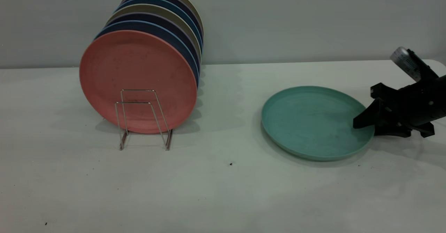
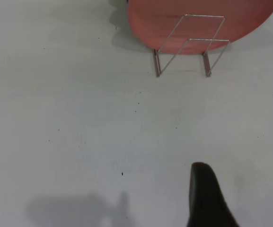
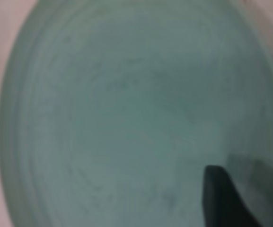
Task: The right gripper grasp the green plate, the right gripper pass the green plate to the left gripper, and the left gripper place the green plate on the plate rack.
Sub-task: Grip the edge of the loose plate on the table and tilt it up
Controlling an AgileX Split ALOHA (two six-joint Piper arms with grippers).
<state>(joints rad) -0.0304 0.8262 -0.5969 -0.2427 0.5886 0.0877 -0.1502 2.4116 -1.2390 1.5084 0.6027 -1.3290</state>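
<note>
- The table (image 1: 216, 191) carries everything.
- The row of upright plates, pink plate (image 1: 137, 79) foremost, stands in the plate rack (image 1: 144, 118) at the table's left.
- The green plate (image 1: 313, 121) lies flat on the table, well right of the rack.
- The right gripper (image 1: 364, 123) sits low at the plate's right rim, one finger over the rim inside the plate; whether it pinches the rim I cannot tell.
- The left gripper (image 2: 240, 198) hangs over bare table before the rack, jaws apart.

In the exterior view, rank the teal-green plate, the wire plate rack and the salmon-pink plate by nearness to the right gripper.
1. Round teal-green plate: flat on the table, at the right gripper.
2. Silvery wire plate rack: far left.
3. Salmon-pink plate: upright in that rack, too close to it to rank.
</note>
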